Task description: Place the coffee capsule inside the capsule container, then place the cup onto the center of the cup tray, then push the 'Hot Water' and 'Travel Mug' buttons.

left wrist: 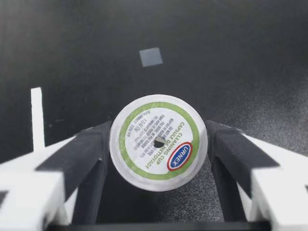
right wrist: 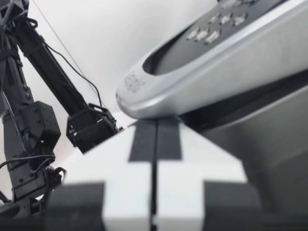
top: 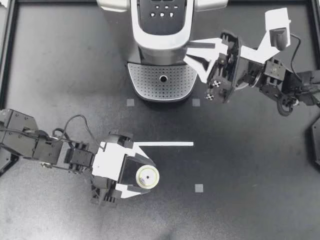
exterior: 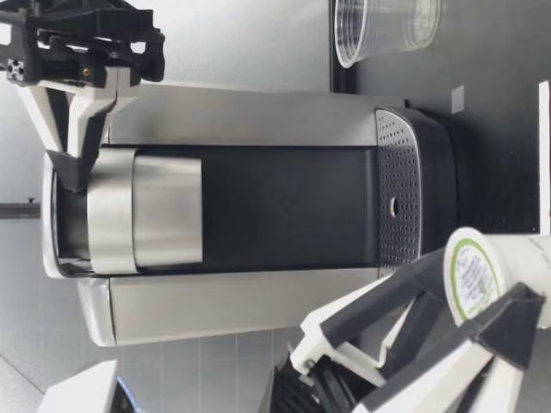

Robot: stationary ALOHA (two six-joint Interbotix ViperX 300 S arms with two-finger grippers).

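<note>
My left gripper [top: 145,174] is low over the table in front of the coffee machine [top: 161,35], shut on the coffee capsule [top: 148,176]. The capsule's white, green-ringed lid [left wrist: 159,142] faces up between the dark pads [left wrist: 82,154]; it shows again in the low view [exterior: 472,275]. My right gripper [top: 192,52] is shut with nothing in it, its tips against the right side of the machine's silver lid [right wrist: 202,72]. A clear plastic cup [exterior: 383,30] stands upright beside the machine, on my right arm's side. The button panel [top: 162,10] sits on top of the machine.
The perforated cup tray [top: 162,80] at the machine's base is bare. A white tape strip [top: 165,144] and small grey squares [top: 199,188] mark the dark table. A black frame [top: 9,50] rims the table.
</note>
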